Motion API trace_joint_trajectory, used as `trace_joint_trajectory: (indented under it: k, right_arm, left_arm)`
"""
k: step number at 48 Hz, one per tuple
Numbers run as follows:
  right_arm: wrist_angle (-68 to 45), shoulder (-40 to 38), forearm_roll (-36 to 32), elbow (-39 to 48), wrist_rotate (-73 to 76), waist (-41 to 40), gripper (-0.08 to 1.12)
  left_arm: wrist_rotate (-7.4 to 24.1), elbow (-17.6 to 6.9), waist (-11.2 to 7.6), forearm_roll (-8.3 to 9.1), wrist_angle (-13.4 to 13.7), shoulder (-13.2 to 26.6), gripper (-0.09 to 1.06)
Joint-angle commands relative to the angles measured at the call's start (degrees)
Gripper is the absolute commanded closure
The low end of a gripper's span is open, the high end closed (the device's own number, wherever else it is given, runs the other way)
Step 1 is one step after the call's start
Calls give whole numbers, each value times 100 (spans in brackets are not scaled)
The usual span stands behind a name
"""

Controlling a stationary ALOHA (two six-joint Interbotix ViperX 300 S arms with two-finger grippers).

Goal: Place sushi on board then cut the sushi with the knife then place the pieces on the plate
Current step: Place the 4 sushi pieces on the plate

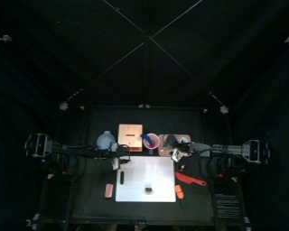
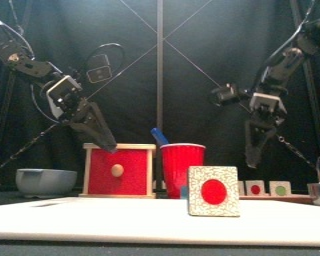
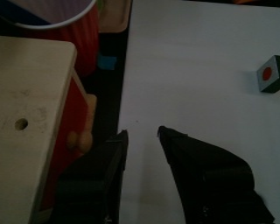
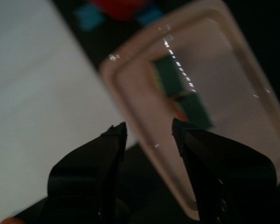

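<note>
One sushi piece, speckled white with a red centre, stands on the white cutting board; it also shows in the top view and the left wrist view. The pink tray holds dark green sushi pieces, which the front view shows low at the right. A blue knife stands in the red cup. My left gripper hangs open by the wooden box, above the board's back left. My right gripper is open above the tray's edge, holding nothing.
The wooden box with its red drawer front stands behind the board, the red cup beside it. A blue-grey bowl sits at the far left. The box and cup line the board's back edge.
</note>
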Motion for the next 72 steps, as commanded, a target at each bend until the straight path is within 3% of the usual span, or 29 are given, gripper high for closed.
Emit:
trace_joint_trajectory:
  k: [1,10,24,58,72]
  right_arm:
    - [-123,141,-9,-501,18,958,22]
    - [-123,668,105,-1178,44,2004,22]
    - [-53,1644,439,-1942,44,2610,22]
    - [123,2979,448,-2953,35,2751,25]
    - [193,2566,272,-2610,44,2487,39]
  left_arm:
    - [0,-105,9,-9,-44,-88,22]
    - [-9,-132,9,-9,-44,-132,22]
    - [-9,-123,0,-9,-26,-202,22]
    - [9,0,-35,0,-18,-220,22]
    - [9,0,-35,9,-18,-220,22]
